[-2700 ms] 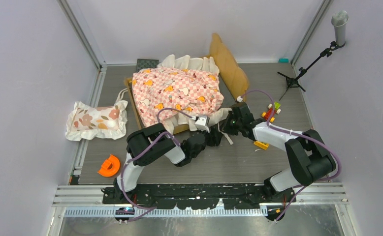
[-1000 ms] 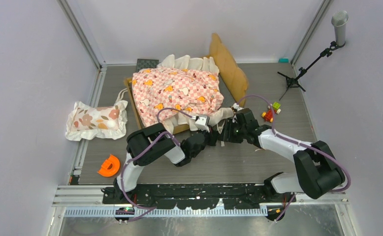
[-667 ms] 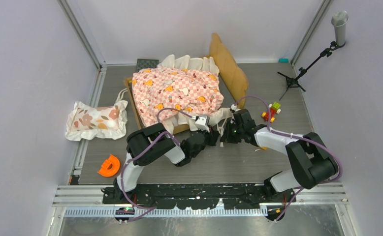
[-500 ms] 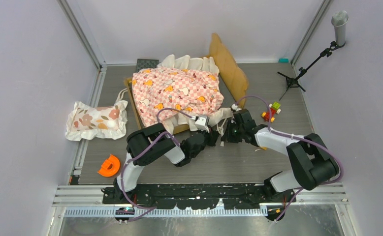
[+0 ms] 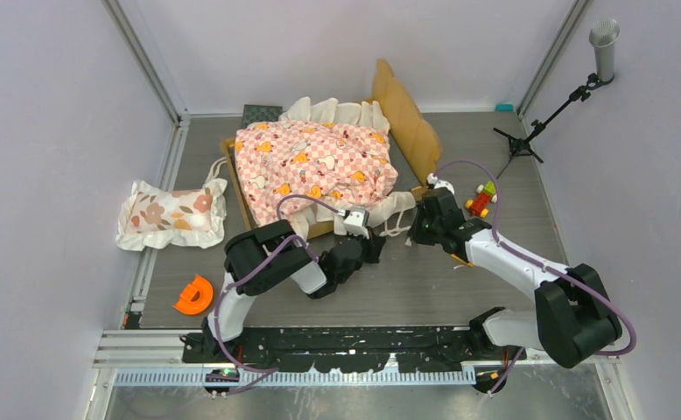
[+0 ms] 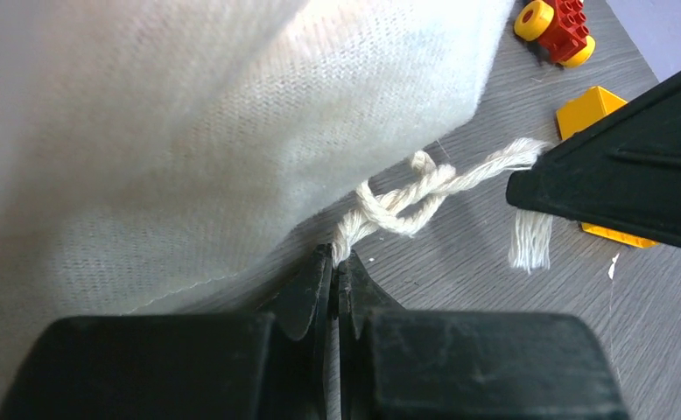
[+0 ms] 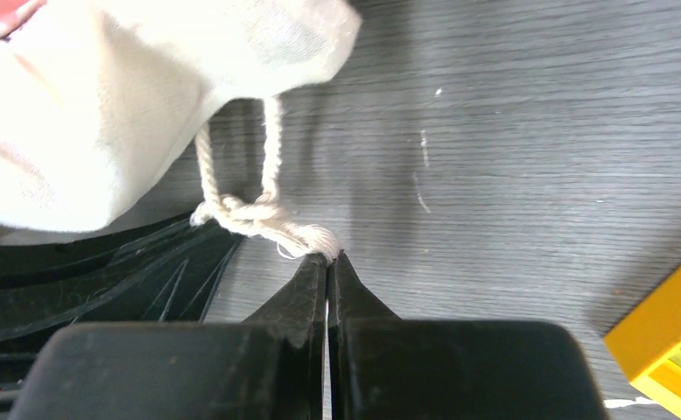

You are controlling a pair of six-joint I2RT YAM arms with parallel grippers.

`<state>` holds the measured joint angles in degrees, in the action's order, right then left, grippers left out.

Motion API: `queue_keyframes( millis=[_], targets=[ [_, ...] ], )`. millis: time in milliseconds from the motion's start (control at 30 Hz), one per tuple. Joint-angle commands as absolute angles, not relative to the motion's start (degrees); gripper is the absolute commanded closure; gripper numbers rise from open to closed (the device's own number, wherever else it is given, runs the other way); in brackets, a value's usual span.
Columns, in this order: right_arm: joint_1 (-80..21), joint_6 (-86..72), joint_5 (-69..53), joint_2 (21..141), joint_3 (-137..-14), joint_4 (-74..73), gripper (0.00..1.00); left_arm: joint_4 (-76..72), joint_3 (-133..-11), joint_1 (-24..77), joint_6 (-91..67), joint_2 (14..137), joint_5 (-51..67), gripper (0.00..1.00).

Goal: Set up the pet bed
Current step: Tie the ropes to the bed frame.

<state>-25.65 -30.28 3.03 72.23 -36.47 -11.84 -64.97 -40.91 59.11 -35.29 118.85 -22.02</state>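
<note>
Tying the sheet [image 5: 315,162]'s cord [image 6: 486,166]: left gripper [image 6: 334,267] and right gripper [image 7: 328,267] each clench one end, with a loose knot [image 7: 258,214] between them. The pet bed [image 5: 407,122] sits at 12 o'clock on the surface [image 5: 494,289]. Next, probably: pull apart to tighten.

The small tan wooden pet bed [image 5: 404,118] with a wavy-topped headboard lies at the far middle of the grey tabletop [image 5: 459,280], set askew to its edges. The headboard stands at the bed's right end, scalloped edge uppermost. A pink-checkered ruffled sheet [image 5: 315,166] lies bunched over most of the frame and hides the sleeping surface. A strip of tan wooden side rail [image 5: 237,184] shows along the left. A corner of the dark grey flat mattress panel [image 5: 261,114] pokes out at the far left.
</note>
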Motion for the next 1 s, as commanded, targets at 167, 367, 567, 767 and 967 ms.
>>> queue_keyframes(
  millis=[167,367,567,767,967],
  targets=[
    [-25.57,-30.33,14.01,70.99,-41.25,-14.84,0.99,-58.79,-40.54,58.86,-33.01,114.04,-27.21,1.00],
    [-25.03,-29.93,18.10,75.27,-43.63,-16.86,0.99,-54.87,-40.29,58.86,-31.18,111.06,-27.92,1.00],
    [-24.08,-30.69,20.25,77.39,-43.69,-16.92,0.99,-49.74,-40.47,58.86,-30.30,108.83,-30.23,1.00],
    [-21.86,-31.22,21.78,77.42,-44.41,-16.89,0.99,-47.85,-39.49,58.80,-30.09,106.64,-32.58,1.00],
    [-18.96,-31.29,21.80,77.69,-46.34,-16.89,0.99,-46.50,-40.37,58.82,-29.00,107.13,-33.60,1.00]
  ],
)
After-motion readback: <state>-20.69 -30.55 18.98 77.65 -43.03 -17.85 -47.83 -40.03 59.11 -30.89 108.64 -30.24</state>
